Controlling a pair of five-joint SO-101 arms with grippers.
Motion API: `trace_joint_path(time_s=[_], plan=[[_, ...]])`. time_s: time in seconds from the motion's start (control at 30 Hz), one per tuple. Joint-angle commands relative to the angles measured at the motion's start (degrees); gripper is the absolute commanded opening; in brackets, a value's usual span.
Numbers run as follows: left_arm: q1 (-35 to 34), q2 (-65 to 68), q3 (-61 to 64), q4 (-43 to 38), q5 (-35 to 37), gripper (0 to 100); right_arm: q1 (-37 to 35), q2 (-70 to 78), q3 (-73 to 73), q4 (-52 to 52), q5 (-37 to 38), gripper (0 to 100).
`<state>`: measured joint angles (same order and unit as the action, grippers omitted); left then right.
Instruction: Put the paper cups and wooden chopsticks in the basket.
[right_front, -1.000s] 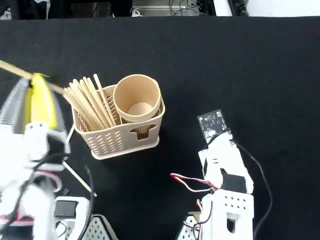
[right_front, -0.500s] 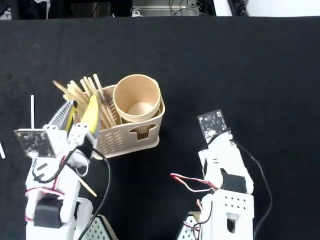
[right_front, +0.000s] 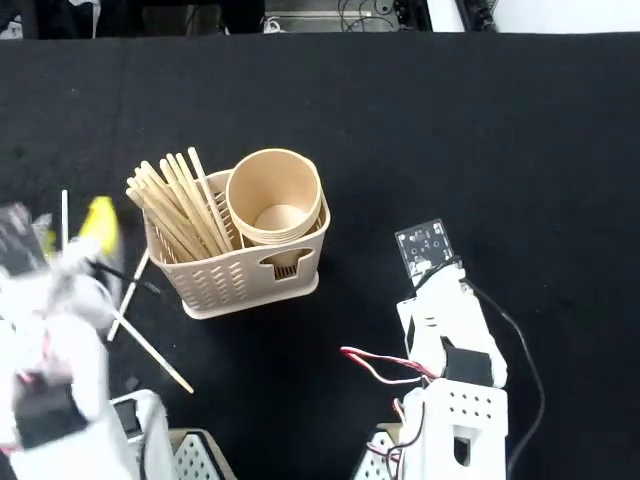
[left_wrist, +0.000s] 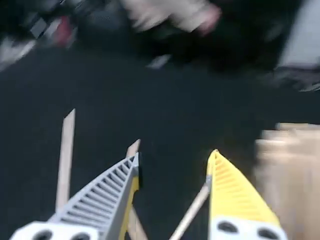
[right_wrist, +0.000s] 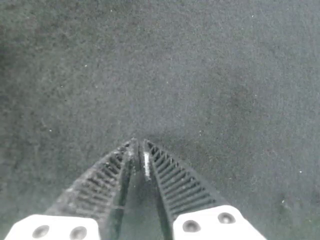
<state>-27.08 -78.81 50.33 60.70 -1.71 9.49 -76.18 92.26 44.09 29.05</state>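
**Paper cups (right_front: 273, 195) of tan card and wooden chopsticks (right_front: 180, 205) in the beige slotted plastic basket (right_front: 240, 280)**

We see the paper cups nested upright in the basket's compartment on the side toward the table's right edge. The pale wooden chopsticks lean as a fanned sheaf in the compartment toward the left edge, with their tips sticking out above the rim. The basket stands on the black cloth-covered table (right_front: 450, 130), left of its middle.

Two loose chopsticks lie flat on the cloth between the basket and the table's left edge. One slanted stick (right_front: 130, 295) lies just beside the basket wall. A second slanted stick (right_front: 155, 355) lies nearer the table's near edge, and the two look to cross or touch. A thin pale stick (right_front: 65, 215) shows closer to the left edge, parallel to it.

The left gripper (left_wrist: 174, 156) hovers over this patch with its fingers spread wide apart, holding nothing. Its wrist view shows stick ends (left_wrist: 65, 155) on the cloth beneath the grey finger (left_wrist: 107, 192) and the yellow finger (left_wrist: 227, 187). In the high view the left arm (right_front: 55, 330) is smeared by blur, so we make out little beyond the yellow finger.

The right arm (right_front: 450, 340) sits by the near edge, right of the middle and well apart from the basket. The right gripper (right_wrist: 139, 146) points at bare black cloth with its fingers pressed together on nothing.
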Motion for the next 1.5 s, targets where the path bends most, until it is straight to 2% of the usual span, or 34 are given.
trace_joint_path(time_s=[0.0, 0.3, 0.57, 0.73, 0.83, 0.93, 1.17, 1.3, 1.47], plan=[[-11.03, 21.71, -7.52, 0.26, -5.01, 22, 0.26, -0.84, -0.40, -0.53, 0.35, 1.5], [-15.16, 57.76, -17.27, -0.09, -16.00, 22, 0.26, -0.84, -0.40, -0.53, 0.35, 1.5], [-15.34, 84.66, -26.86, -7.91, -16.88, 22, 0.26, -0.84, -0.40, -0.53, 0.35, 1.5], [-15.34, 97.93, -34.77, -8.09, -16.97, 22, 0.26, -0.84, -0.40, -0.53, 0.35, 1.5], [-15.25, 103.21, -37.49, -8.00, -16.97, 16, 0.26, -0.84, -0.40, -0.53, 0.35, 1.5], [-14.99, 104.53, -38.46, -8.00, -16.97, 2, 0.26, -0.84, -0.40, -0.53, 0.35, 1.5], [-14.99, 97.93, -38.29, -3.69, -16.88, 3, 0.26, -0.84, -0.40, -0.53, 0.35, 1.5], [-14.90, 84.57, -36.79, 1.76, -16.53, 3, 0.26, -0.84, -0.40, -0.53, 0.35, 1.5], [-14.90, 60.13, -28.88, 2.02, -16.35, 3, 0.26, -0.84, -0.40, -0.53, 0.35, 1.5]])
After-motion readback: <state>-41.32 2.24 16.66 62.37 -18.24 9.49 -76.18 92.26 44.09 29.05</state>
